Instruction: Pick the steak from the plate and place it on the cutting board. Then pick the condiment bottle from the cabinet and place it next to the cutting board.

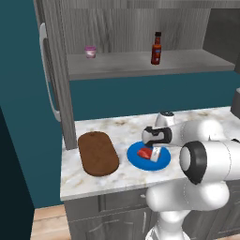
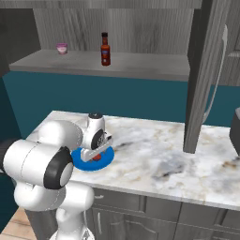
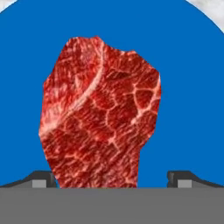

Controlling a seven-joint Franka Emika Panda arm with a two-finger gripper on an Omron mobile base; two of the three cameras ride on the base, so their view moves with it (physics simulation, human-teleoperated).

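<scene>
The red raw steak (image 3: 100, 118) lies flat on the round blue plate (image 3: 188, 96). My gripper (image 3: 113, 179) hangs low right over it, open, with one dark fingertip on each side of the meat's near end. In the left base view the gripper (image 1: 153, 153) is down on the steak (image 1: 145, 153) over the plate (image 1: 163, 161), and the dark brown cutting board (image 1: 97, 153) lies just left of the plate, bare. The condiment bottle (image 1: 156, 48) stands upright on the shelf of the grey cabinet (image 1: 140, 64). The bottle (image 2: 105, 49) and plate (image 2: 88, 165) also show in the right base view.
A short pink-lidded cup (image 1: 90, 52) stands on the shelf, left of the bottle. The cabinet's open door hangs above the marble counter (image 1: 122, 129) just left of the board. A dark object (image 2: 236, 129) sits at the counter's right end.
</scene>
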